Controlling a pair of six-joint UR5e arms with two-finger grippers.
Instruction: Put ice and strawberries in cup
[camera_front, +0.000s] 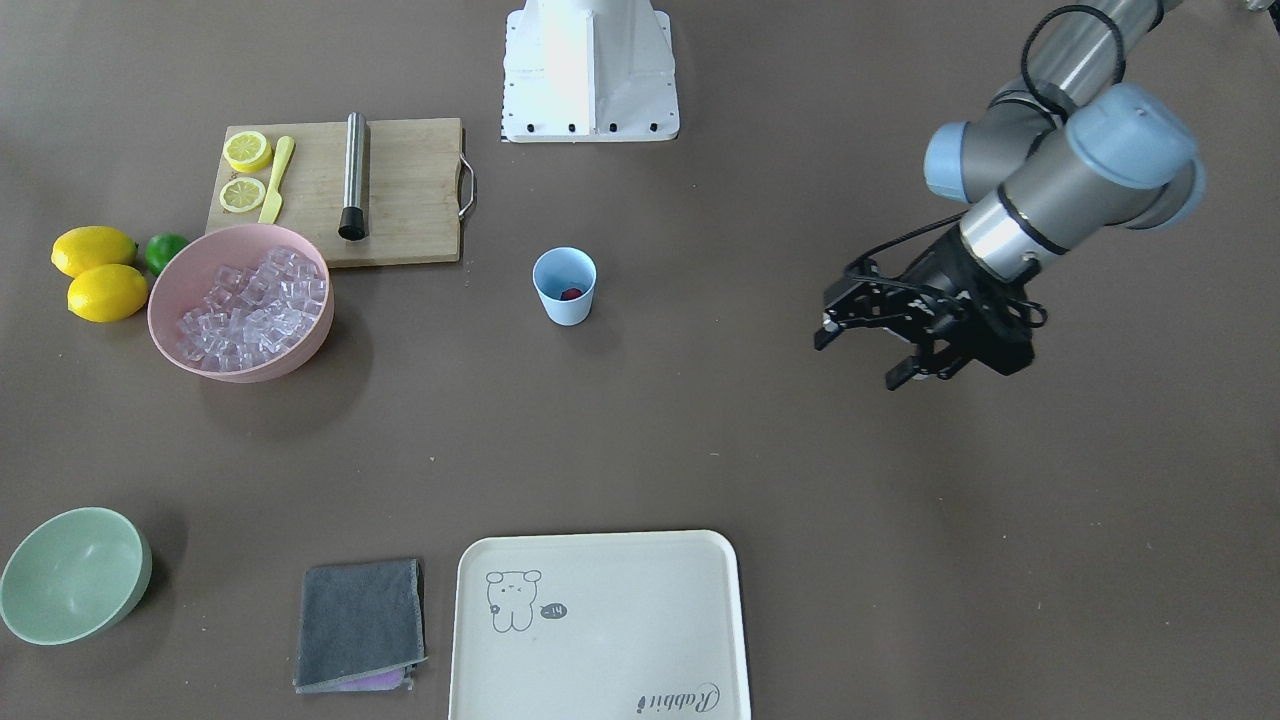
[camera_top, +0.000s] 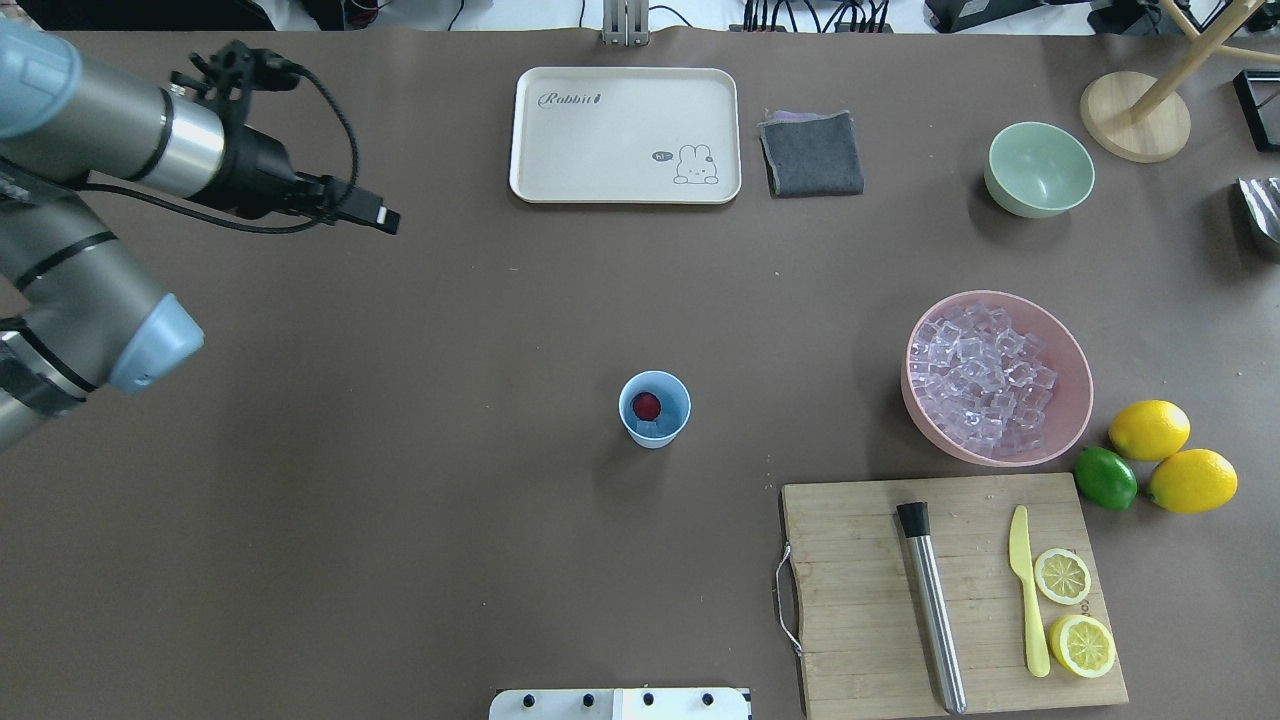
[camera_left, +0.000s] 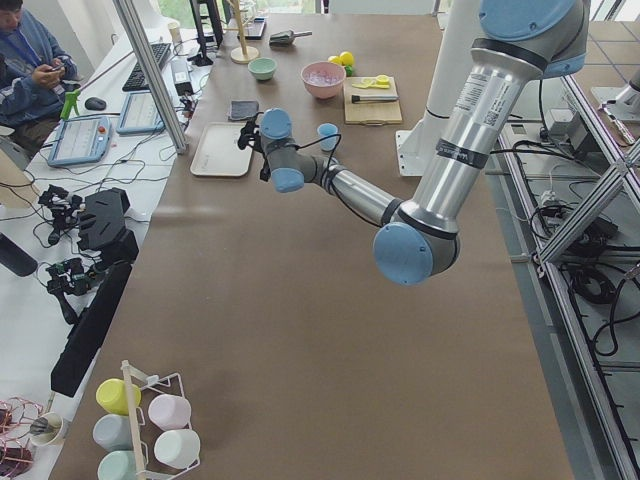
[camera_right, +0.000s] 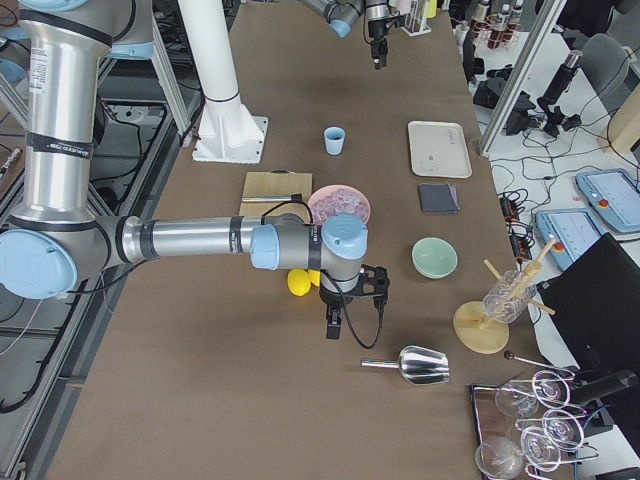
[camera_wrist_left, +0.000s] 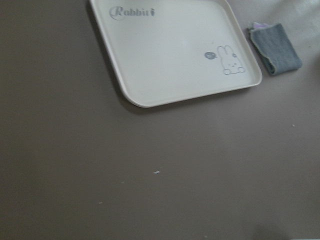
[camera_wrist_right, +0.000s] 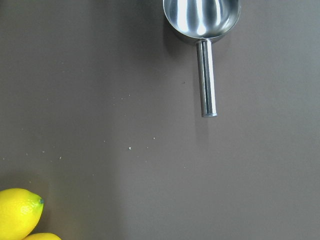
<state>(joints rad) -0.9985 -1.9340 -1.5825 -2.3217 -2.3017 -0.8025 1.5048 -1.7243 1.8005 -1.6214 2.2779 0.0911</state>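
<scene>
A: Where are the things now?

B: The cup (camera_front: 566, 308) stands in the middle of the table (camera_top: 400, 520) with the strawberry (camera_top: 646, 405) inside. If ice lies under it, I cannot tell. The ice (camera_top: 985, 385) fills the pink bowl (camera_top: 1086, 395), well apart on the right.

A: And the grippers?

B: The left gripper (camera_front: 857, 361) hangs on the left side, fingers spread and empty. The right gripper (camera_right: 345, 318) is near the scoop (camera_wrist_right: 202, 20), its fingers spread and empty.

A: What is the risk?

B: I think cubes may slide off the scoop on the long way, or it may tip the light cup.

Robot's left arm (camera_front: 1060, 190): silver tubes, pale-blue joint caps, looping black cable (camera_front: 1027, 48), black left gripper (camera_front: 857, 360), white bolted base (camera_front: 590, 70).
</scene>
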